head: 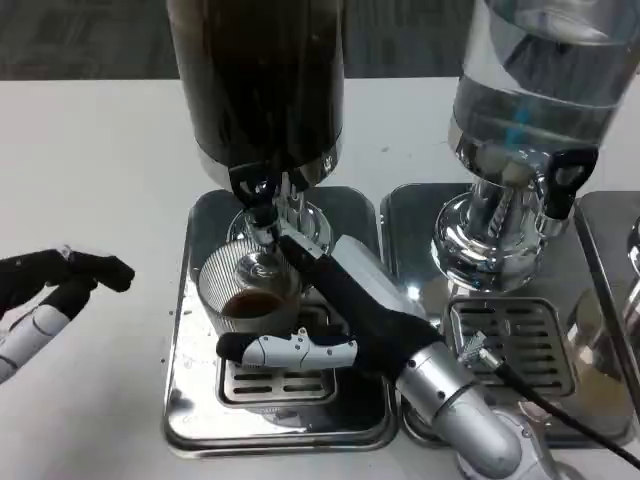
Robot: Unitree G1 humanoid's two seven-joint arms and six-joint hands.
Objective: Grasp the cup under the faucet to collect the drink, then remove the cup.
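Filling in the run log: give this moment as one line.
right hand: open beside cup, not holding it | cup: under dark dispenser's faucet, brown drink inside | left hand: off to side, holding nothing

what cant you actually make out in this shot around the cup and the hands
- Head view: the near side of the cup is hidden by the right hand.
- Whether drink is flowing from the faucet is too fine to see.
- The left hand is cut off by the left edge.
- The tops of the dark dispenser and the clear dispenser are cut off by the top edge.
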